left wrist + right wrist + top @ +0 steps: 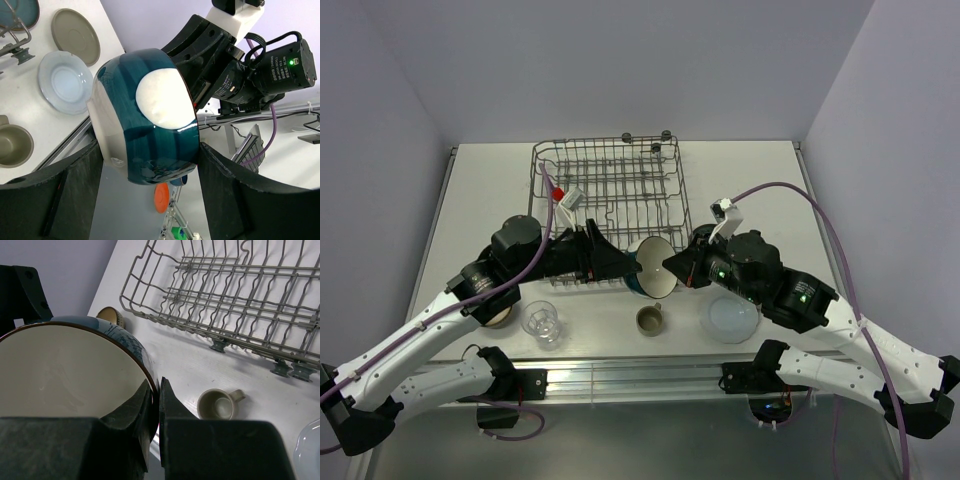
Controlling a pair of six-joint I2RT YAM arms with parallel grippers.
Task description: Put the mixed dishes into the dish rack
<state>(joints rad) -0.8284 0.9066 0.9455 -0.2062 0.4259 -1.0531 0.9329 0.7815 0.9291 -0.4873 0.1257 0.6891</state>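
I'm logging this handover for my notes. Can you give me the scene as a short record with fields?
teal bowl: tilted on its side between the two grippers, near the rack's front edge
right gripper: shut on the bowl's rim
left gripper: fingers either side of the bowl; contact unclear
dish rack: no dishes seen inside
on table: olive-grey mug, clear glass, pale-blue plate

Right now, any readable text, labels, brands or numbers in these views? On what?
No text can be read.
Sticker on the right arm's motor housing: lines of white print, too small and blurred to read.
The teal bowl, dish rack and mug: no markings seen.
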